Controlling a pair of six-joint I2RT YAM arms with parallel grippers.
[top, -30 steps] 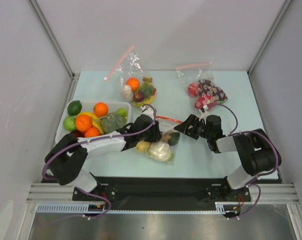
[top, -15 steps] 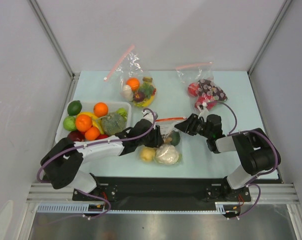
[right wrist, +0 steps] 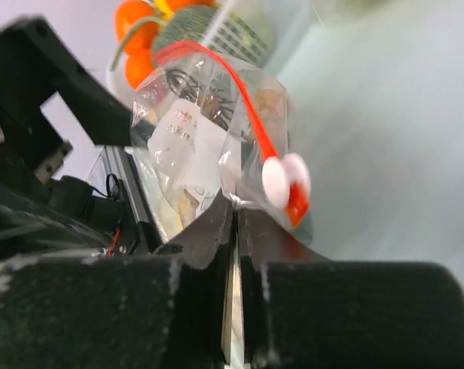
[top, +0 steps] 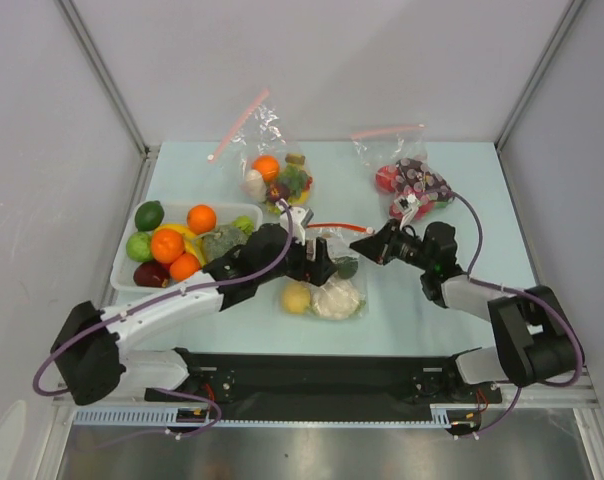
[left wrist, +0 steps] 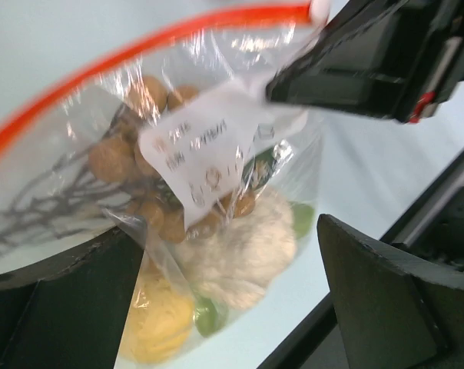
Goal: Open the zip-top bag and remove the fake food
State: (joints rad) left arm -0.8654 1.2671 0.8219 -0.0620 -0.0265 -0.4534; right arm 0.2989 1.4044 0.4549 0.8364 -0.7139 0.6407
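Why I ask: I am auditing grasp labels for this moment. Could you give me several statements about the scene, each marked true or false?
1. The right hand is shut on the plastic of the zip-top bag, just beside its white slider. True.
2. The left hand is clamped shut on the bag. False: it is wide open, with the bag in the gap.
3. The fake food lies inside the bag. True.
4. The bin at the left of the table is empty. False: it holds toy fruit, orange and green among it.
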